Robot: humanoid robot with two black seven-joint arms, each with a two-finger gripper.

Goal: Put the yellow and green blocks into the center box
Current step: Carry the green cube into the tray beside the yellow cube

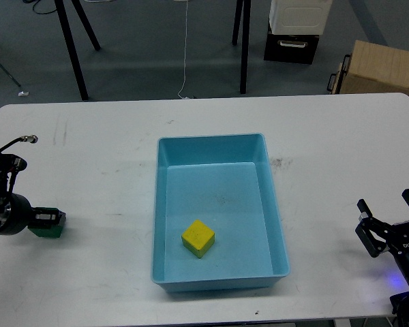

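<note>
Green block (46, 230) is sitting at nine o'clock of the box (276, 225), seemingly pinched by the left gripper (51, 219); a shallow hold risks dropping it short. Right gripper (390, 211) is resting open.

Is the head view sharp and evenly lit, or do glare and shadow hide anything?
Head view: sharp, even light, no glare; the yellow block in the box reads clearly. The dark left gripper hides most of the green block.

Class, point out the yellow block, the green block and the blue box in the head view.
yellow block (198, 238), head view, its top face.
green block (46, 230), head view, its visible edge beside the left gripper.
blue box (211, 139), head view, its far rim.
</note>
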